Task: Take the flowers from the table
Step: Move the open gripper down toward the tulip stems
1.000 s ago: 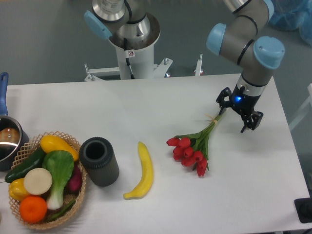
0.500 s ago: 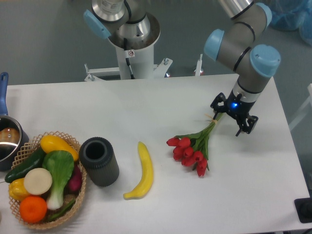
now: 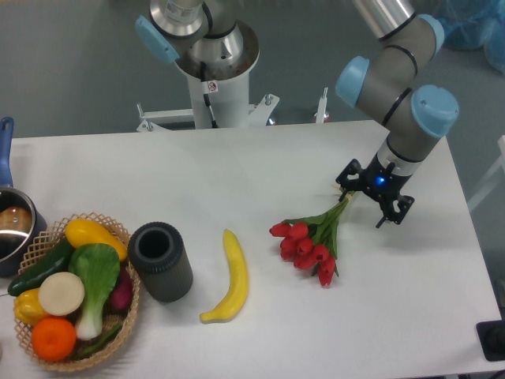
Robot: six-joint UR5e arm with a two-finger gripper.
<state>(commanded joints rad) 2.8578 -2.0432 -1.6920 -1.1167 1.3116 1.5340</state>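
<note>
The flowers (image 3: 310,241) lie on the white table (image 3: 260,166), right of centre: a bunch of red tulip buds with green leaves, the thin stems running up and to the right. My gripper (image 3: 369,200) hangs over the stem end. Its two black fingers stand apart, one on each side of the stems, and are open. The very tip of the stems is hidden under the gripper.
A yellow banana (image 3: 228,277) lies left of the flowers. A dark cylinder cup (image 3: 161,261) stands further left. A wicker basket (image 3: 126,316) of vegetables and fruit sits at the front left. A pot (image 3: 14,229) with a blue handle is at the left edge.
My gripper has moved left and slightly down, from beside the stem end to straddling it. The flowers have not moved.
</note>
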